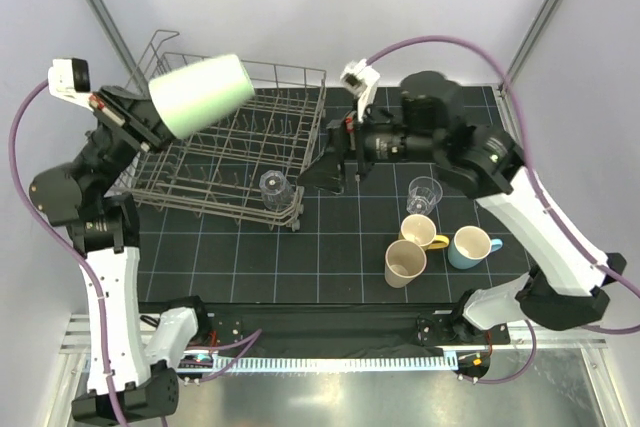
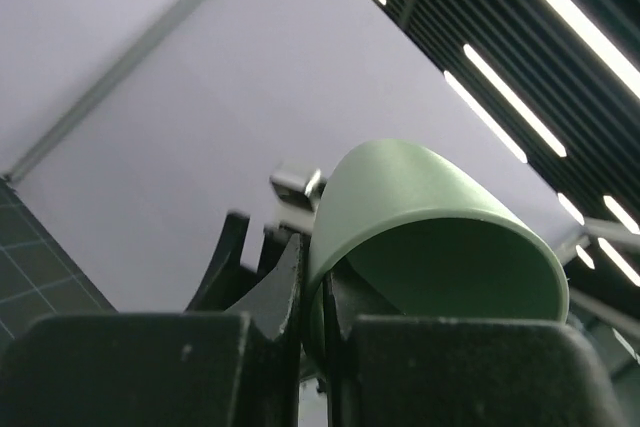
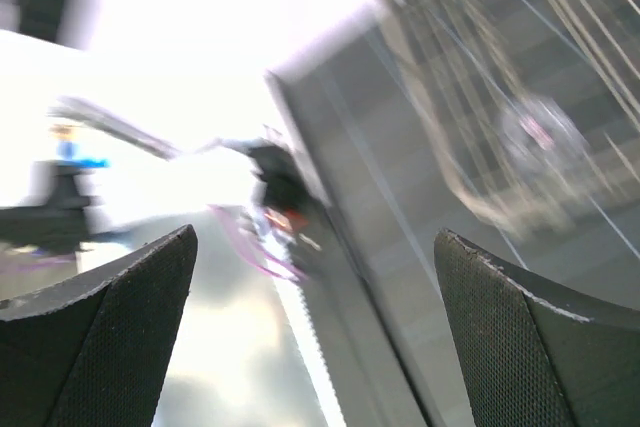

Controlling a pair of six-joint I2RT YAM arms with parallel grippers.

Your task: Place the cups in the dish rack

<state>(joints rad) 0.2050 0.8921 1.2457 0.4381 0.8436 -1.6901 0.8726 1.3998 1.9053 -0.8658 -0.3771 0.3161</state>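
My left gripper [image 1: 150, 119] is shut on the rim of the mint-green cup [image 1: 202, 93], held high over the left part of the dish rack [image 1: 175, 197]; in the left wrist view the cup [image 2: 430, 217] lies on its side, one finger inside the rim, one outside. A clear tumbler [image 1: 274, 188] stands in the rack's near right corner. My right gripper [image 1: 322, 169] is open and empty, just right of the rack. On the mat stand another clear tumbler [image 1: 424, 194], the cream mug with yellow handle [image 1: 420, 232], the light-blue mug [image 1: 471, 246] and the tan cup [image 1: 404, 263].
The black gridded mat [image 1: 340, 237] covers the table. The right wrist view is blurred; it shows the mat edge and part of the rack [image 3: 500, 137]. Frame posts rise at the back left and back right.
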